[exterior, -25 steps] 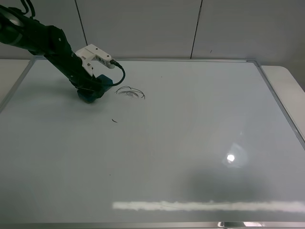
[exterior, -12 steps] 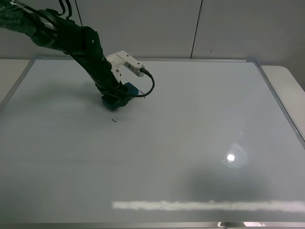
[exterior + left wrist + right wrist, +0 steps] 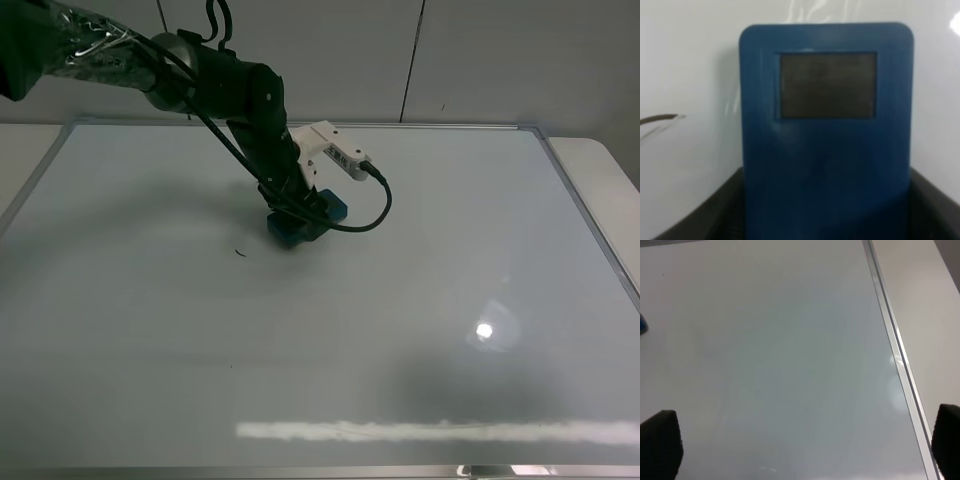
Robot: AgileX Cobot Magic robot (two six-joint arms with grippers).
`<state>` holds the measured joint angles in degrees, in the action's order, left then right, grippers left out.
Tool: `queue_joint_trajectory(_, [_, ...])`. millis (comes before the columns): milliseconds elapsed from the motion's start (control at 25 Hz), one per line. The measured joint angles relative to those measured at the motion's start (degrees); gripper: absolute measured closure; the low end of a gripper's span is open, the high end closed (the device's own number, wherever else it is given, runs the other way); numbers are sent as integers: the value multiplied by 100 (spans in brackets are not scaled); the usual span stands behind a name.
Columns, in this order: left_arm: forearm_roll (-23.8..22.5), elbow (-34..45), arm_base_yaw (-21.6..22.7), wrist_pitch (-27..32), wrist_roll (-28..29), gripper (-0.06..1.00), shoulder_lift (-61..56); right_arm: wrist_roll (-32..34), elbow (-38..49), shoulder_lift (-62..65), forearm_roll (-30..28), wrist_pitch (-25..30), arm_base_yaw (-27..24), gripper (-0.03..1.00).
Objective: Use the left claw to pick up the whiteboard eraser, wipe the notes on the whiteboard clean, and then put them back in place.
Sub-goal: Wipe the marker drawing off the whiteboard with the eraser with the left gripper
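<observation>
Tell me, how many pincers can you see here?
2. The left pincer grips the blue eraser on the whiteboard; the right pincer shows only dark fingertips in its own camera.

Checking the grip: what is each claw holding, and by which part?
The left claw grips the whiteboard eraser by its long sides, at the end nearest its wrist. The right claw is open, empty.

Pale grey panelled wall (image 3: 500, 60) behind, dark vertical seams (image 3: 410, 60); off-white tabletop (image 3: 602, 175) at right edge, even indoor light.
</observation>
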<state>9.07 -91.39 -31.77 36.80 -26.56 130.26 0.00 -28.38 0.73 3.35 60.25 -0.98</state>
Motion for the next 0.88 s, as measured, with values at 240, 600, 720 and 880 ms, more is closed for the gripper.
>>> queue_joint_trajectory(240, [-63, -59, 410, -74, -10, 39, 62, 0, 0, 0, 0, 0, 0, -3])
queue_joint_trajectory(600, [-108, -82, 1687, -231, 1, 39, 62, 0, 0, 0, 0, 0, 0, -3])
queue_joint_trajectory(720, [-108, -107, 2006, -157, 8, 39, 62, 0, 0, 0, 0, 0, 0, -3])
queue_joint_trajectory(880, [-131, -113, 2053, -86, 37, 39, 41, 0, 0, 0, 0, 0, 0, -3])
